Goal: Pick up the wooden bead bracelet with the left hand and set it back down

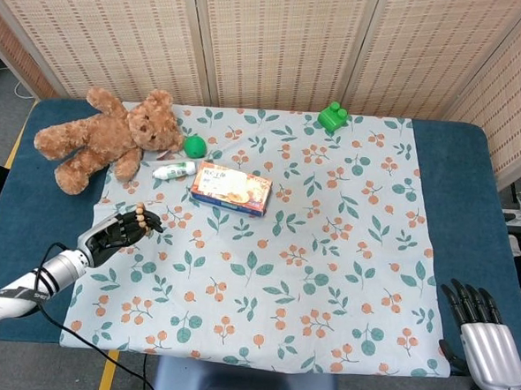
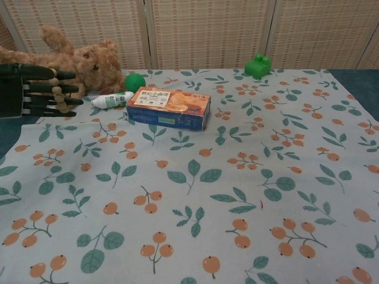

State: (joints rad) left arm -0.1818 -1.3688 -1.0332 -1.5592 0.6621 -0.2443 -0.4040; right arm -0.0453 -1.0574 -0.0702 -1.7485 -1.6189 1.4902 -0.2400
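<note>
Woven screens behind, blue table (image 1: 473, 186) under a floral cloth (image 1: 328, 252). Head view: left hand (image 1: 117, 228) at the cloth's left edge, fingers straightened, wooden bead bracelet (image 1: 139, 214) draped over them; right hand (image 1: 482, 337) idle, fingers apart, holding nothing. Chest view: left hand (image 2: 32, 89) level, bracelet (image 2: 55, 89) strung across the fingers, probably off the cloth. Step: set-down. Next: lower and slip the beads off.

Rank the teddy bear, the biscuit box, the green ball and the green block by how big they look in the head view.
1. Teddy bear, clearly largest.
2. Biscuit box.
3. Green block, somewhat bigger than the ball.
4. Green ball.
</note>
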